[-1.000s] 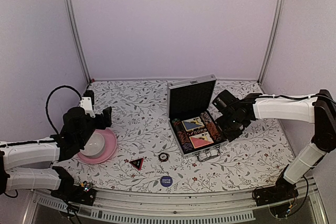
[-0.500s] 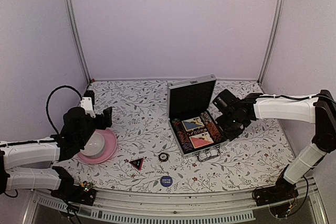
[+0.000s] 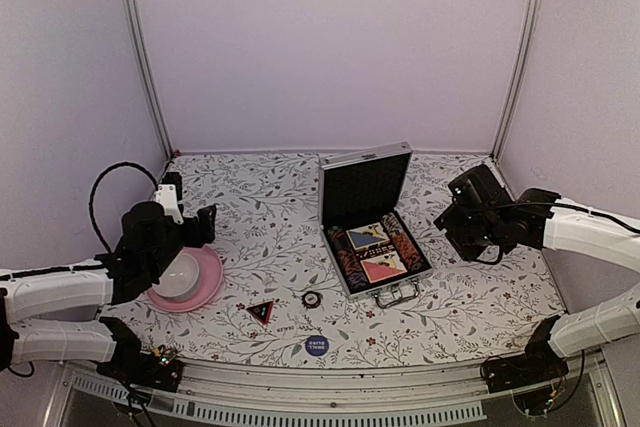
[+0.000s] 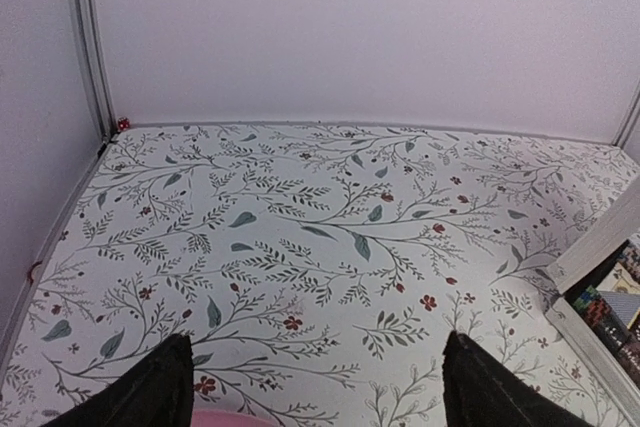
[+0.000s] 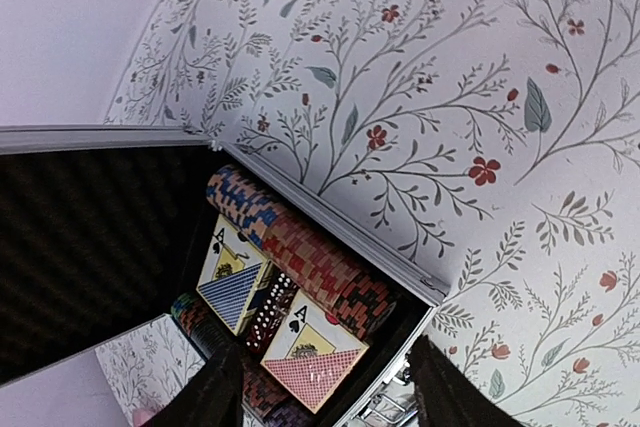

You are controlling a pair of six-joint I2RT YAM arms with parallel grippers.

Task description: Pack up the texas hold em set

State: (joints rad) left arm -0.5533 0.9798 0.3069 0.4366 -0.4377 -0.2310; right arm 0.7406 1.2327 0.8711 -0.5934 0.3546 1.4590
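Your floral worktop (image 3: 250, 197) sits between lilac walls (image 3: 330, 47). Left tool (image 4: 315, 342) and right tool (image 5: 327, 347) stand apart. Left wrist view crops the case (image 4: 600, 242) at four o'clock.

Ahead of my left gripper (image 4: 315, 387), whose fingers are spread wide with nothing between them, bare flowered table (image 4: 300, 217) runs clear to the back wall (image 4: 350, 37). A metal frame post (image 4: 85, 47) stands ahead on its left. The edge of the silver case (image 4: 595, 242) stands ahead on its right. Just below and behind its fingertips sit a pink plate (image 3: 212, 282) and a white bowl (image 3: 180, 275), blocking a straight descent.

Below my right gripper (image 5: 330, 392), fingers apart and empty, the case lies uncovered. Its chips (image 5: 310, 257) and card decks (image 5: 235, 282) fill the tray. The upright lid (image 5: 90, 247) walls off one side. Beyond the case's opposite rim, bare table lies free.
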